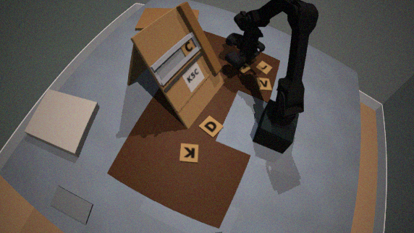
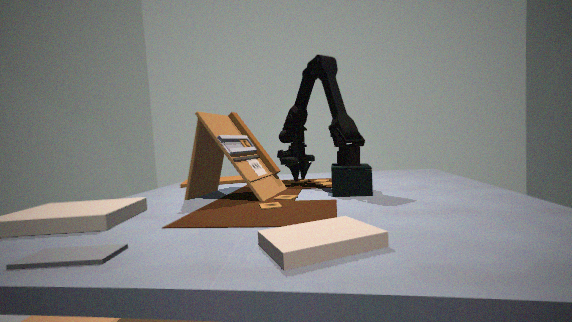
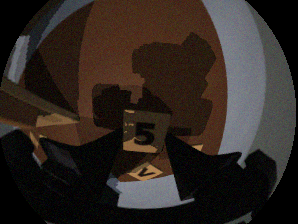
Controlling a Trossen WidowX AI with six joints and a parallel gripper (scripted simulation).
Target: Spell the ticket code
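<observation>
The sloped board [image 1: 155, 41] [image 2: 212, 123] carries a pale rail [image 1: 171, 67] [image 2: 234, 137]. A C tile [image 1: 188, 47] [image 2: 245, 143] sits at the rail's right end; the rail is empty left of it. The ticket [image 1: 193, 77] [image 2: 256, 167] reads K5C. My gripper [image 3: 144, 133] [image 2: 298, 178] is down low behind the board's right side, shut on the 5 tile [image 3: 144, 139] [image 1: 246, 69], with one finger at each side edge. The K tile [image 1: 189, 153] [image 2: 270, 205] lies upside down on the brown mat [image 1: 174, 184], in front of the board.
A D tile [image 1: 210, 126] [image 2: 286, 197] lies between the board and the arm's base. A V tile [image 1: 265, 84] [image 3: 145, 171] and a J tile [image 1: 264, 67] lie close to my gripper. Pale slabs [image 1: 61, 121] [image 2: 322, 237] and a thin grey plate [image 1: 72, 204] lie farther off.
</observation>
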